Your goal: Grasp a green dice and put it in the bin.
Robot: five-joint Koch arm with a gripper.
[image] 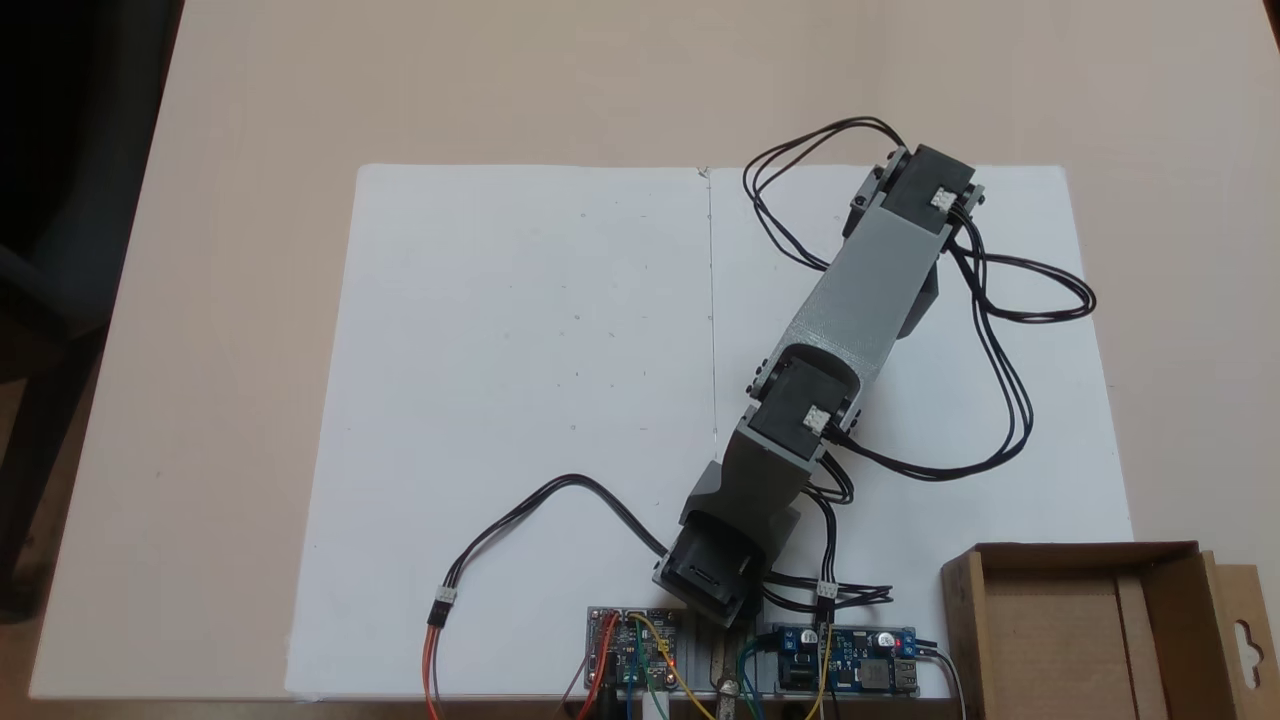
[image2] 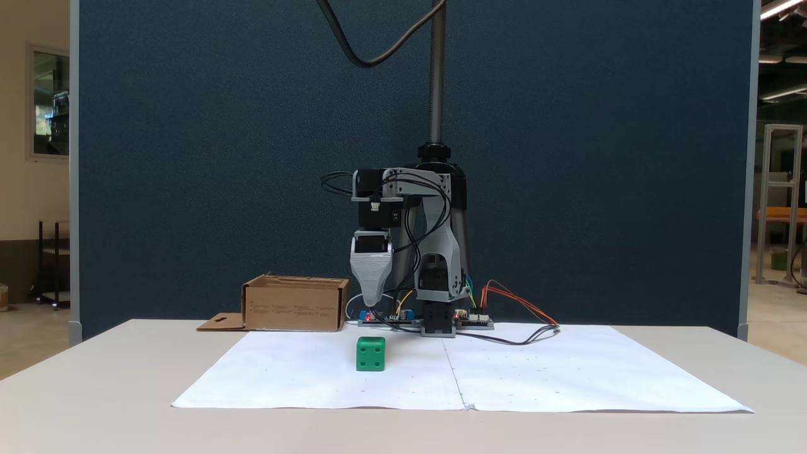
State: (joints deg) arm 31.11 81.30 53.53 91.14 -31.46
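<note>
Pincer [image2: 373,301] poised above green dice [image2: 371,354]; opening not discernible. Risk: off-centre descent nudges the cube aside.

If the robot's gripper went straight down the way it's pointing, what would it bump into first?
Probably the green dice. The gripper points straight down, hanging above it with clear air between. Depth is uncertain, so it might land on the white paper instead.

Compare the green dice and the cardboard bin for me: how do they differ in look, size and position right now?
The green dice is a bright green cube with rounded edges; the bin is a brown cardboard box, open at the top.
The dice is far smaller than the bin.
The dice sits on the white paper below the gripper; the bin stands partly on the paper, beside the arm's base.
Both rest on the table, untouched.
</note>
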